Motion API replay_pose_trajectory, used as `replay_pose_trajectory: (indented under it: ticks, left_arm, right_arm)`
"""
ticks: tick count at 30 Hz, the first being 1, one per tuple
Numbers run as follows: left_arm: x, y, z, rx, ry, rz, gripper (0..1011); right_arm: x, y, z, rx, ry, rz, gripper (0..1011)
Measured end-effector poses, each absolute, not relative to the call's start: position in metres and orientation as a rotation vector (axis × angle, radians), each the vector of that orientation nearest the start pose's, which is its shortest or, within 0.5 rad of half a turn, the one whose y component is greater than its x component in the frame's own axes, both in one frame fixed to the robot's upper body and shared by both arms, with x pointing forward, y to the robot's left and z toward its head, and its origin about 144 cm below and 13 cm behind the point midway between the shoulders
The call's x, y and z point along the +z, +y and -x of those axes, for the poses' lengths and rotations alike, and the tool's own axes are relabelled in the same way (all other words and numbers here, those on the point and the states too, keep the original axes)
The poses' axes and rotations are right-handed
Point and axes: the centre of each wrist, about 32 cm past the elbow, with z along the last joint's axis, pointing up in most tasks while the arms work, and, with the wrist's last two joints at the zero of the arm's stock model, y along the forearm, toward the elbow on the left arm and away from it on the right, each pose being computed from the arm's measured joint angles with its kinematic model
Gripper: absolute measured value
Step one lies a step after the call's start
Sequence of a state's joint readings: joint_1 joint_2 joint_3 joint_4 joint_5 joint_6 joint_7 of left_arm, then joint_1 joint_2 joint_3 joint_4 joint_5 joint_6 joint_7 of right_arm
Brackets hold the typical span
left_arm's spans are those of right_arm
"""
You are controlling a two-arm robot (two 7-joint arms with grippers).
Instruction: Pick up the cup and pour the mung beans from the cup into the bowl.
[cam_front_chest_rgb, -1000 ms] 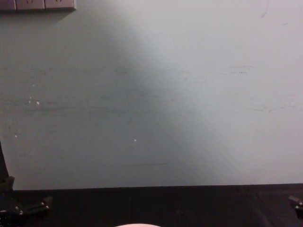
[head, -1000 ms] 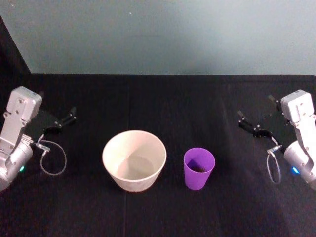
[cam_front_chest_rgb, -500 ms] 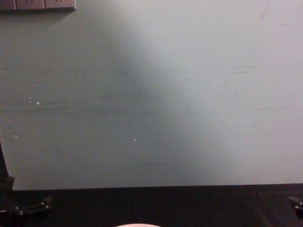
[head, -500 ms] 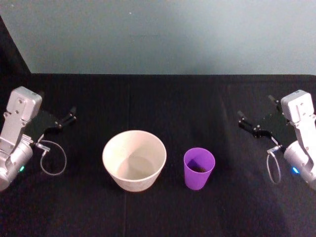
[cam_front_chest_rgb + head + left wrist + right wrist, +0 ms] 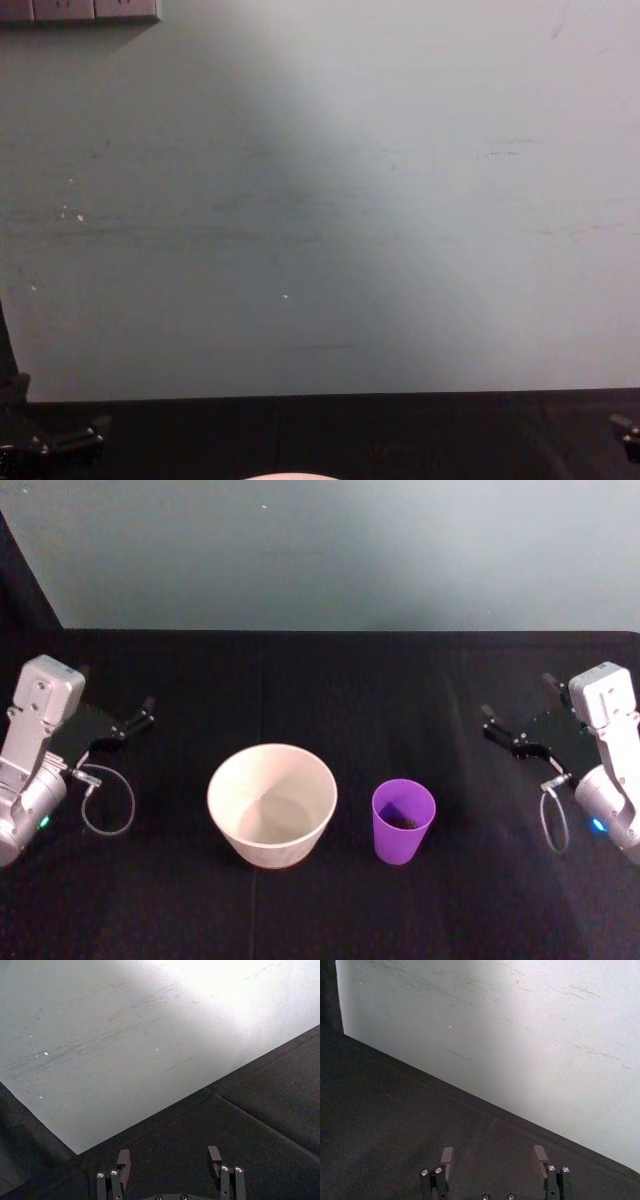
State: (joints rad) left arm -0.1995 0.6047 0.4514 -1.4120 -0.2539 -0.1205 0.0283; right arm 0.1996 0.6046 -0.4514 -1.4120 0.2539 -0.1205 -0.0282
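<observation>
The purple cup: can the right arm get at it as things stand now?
Probably yes. The cup stands upright on the table, to the right of the bowl. The right gripper hangs open farther right, and nothing stands between them.

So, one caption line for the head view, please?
Cup beside the bowl on the black table; left gripper and right gripper open at the sides.

Just a black cloth table (image 5: 330, 680) with the bowl (image 5: 272, 856) and purple cup (image 5: 400, 845) upright, side by side, not touching.
</observation>
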Motion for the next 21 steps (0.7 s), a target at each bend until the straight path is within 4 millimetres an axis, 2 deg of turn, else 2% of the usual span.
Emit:
replay_pose_trajectory:
  ticks: [21]
  left_arm:
    - [1.1398,0.3097,-0.4886,1.248,-0.285,-0.304,1000]
  right_arm:
    - [1.1399,-0.3097,-0.4875,-1.248,-0.285,0.303,1003]
